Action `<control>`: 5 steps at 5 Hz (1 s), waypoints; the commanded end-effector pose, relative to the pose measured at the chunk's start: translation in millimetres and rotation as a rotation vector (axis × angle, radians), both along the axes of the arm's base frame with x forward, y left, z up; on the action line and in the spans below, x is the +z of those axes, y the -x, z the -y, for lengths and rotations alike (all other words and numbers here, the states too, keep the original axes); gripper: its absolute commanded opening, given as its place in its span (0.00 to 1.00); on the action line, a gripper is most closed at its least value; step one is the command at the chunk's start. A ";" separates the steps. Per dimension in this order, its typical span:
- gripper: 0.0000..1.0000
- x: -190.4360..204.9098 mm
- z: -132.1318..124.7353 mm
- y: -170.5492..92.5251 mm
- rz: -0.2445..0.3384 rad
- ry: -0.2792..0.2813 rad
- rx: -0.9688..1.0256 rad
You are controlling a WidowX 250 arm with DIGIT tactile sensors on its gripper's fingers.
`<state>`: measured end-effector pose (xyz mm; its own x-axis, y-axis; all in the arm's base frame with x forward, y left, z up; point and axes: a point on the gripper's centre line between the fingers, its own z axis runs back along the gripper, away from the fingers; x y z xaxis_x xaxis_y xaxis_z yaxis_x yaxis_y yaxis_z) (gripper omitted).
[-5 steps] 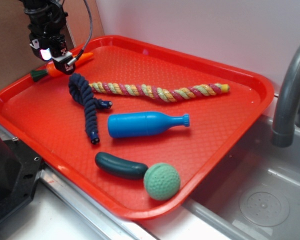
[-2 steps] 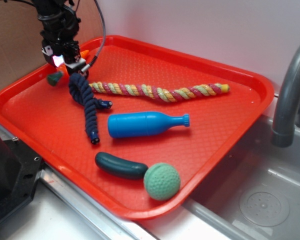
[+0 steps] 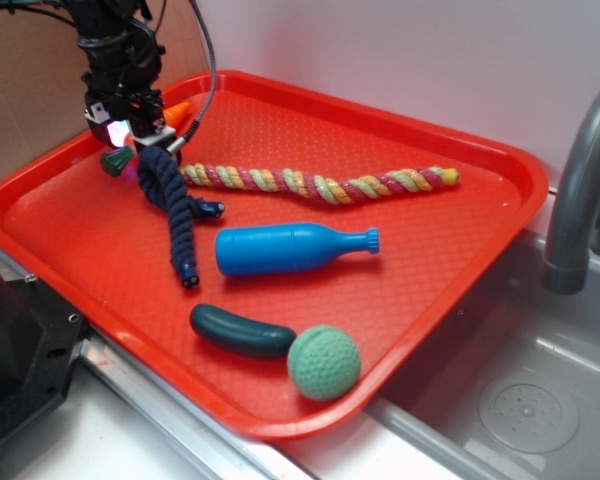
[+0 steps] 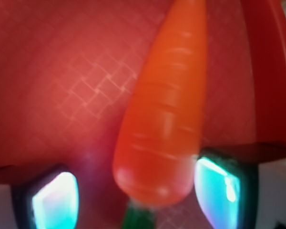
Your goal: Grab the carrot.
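Orange carrot [image 4: 162, 109] lies between gripper [image 3: 130, 128] fingers [image 4: 55, 200], jaws spread, left pad apart from it, at red tray's [image 3: 460, 240] far-left corner, beside navy rope [image 3: 170, 195].

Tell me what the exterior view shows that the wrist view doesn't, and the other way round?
Only the exterior view shows the blue bottle, the multicoloured rope, the dark blue rope, the dark green cucumber toy, the green ball, the grey faucet and the arm itself. Only the wrist view shows the tool's glowing pads on either side of the carrot's thick end, with a gap at the left pad. Both show the carrot, the tool over it, and the red tray.
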<state>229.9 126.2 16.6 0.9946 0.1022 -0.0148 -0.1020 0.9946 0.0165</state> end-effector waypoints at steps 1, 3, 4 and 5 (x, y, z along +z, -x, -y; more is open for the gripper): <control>1.00 -16.4 -21.7 -25.7 0.044 0.001 0.234; 0.00 3.9 -18.7 -19.4 0.058 0.049 0.201; 0.00 53.2 10.1 2.7 0.135 0.111 0.086; 0.00 102.4 36.3 25.0 0.186 0.147 -0.043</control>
<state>201.4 86.3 112.1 0.9884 0.0823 0.1275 -0.0617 0.9855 -0.1581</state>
